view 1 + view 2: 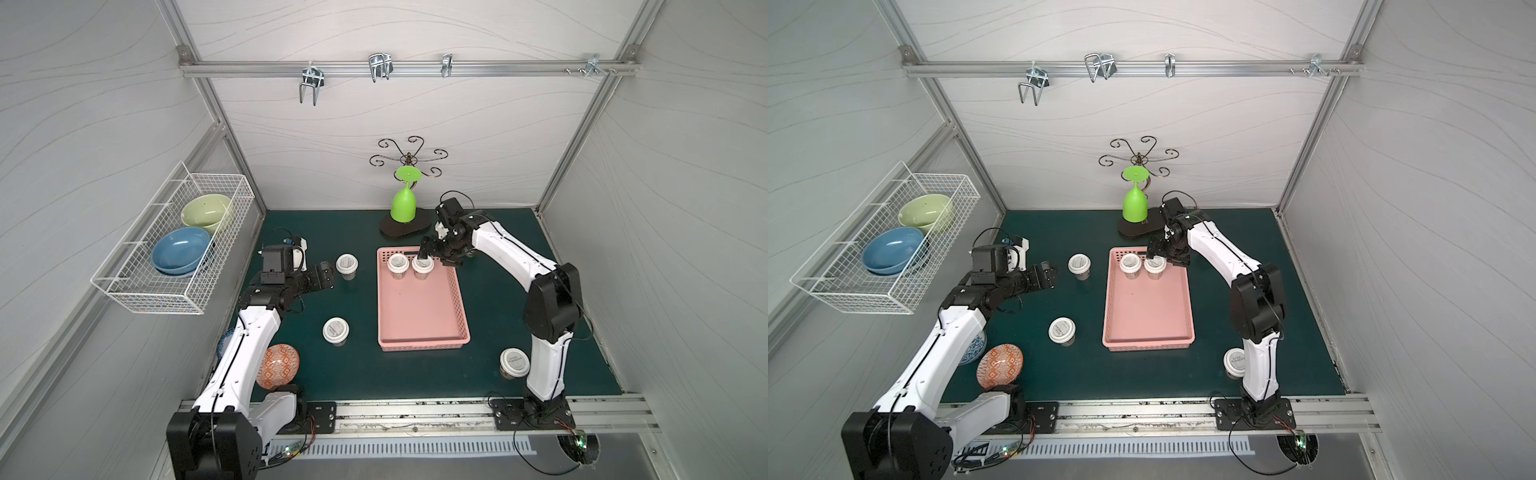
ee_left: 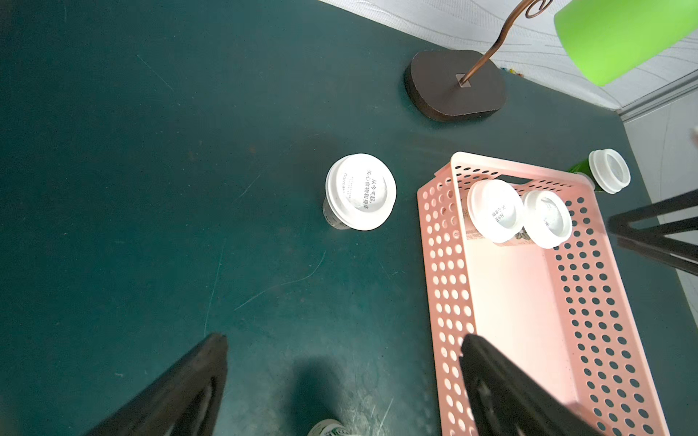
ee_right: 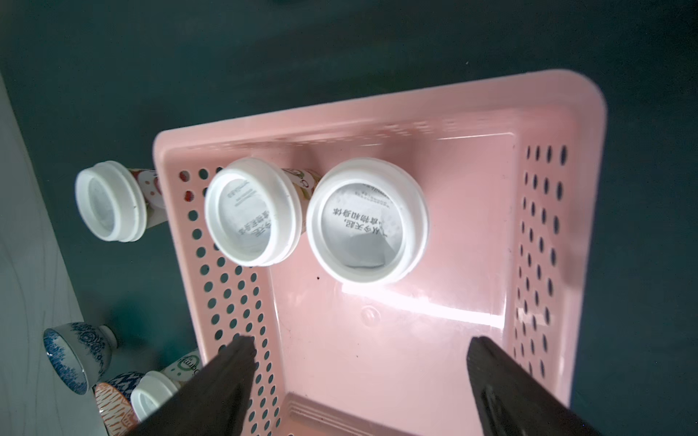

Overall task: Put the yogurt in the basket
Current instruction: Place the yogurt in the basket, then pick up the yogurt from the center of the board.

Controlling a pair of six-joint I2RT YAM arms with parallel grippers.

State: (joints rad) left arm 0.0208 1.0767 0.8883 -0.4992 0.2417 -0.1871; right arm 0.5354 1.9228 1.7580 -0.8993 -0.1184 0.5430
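Pink perforated plastic forms the basket [image 1: 419,316], which lies in the middle of the table [image 1: 490,307] with its long side running away from the robot. Two yogurts stand side by side at its far end, the far-left cup [image 1: 398,263] and the far-right cup [image 1: 422,265]. The right gripper [image 3: 360,339] hangs just by the far-right cup, jaws spread wide with nothing between them. The left gripper [image 2: 343,338] is likewise spread and empty, facing the table cup [image 1: 347,264] close ahead. The middle cup [image 1: 336,329] and the near cup [image 1: 514,360], beside the right arm's base, also wait outside. Every cup stands upright, long axis vertical, lid up. They are probably light and thin-walled, easy to dent, with a slick printed sleeve. The best hold looks to be on the body just under the wider white lid.
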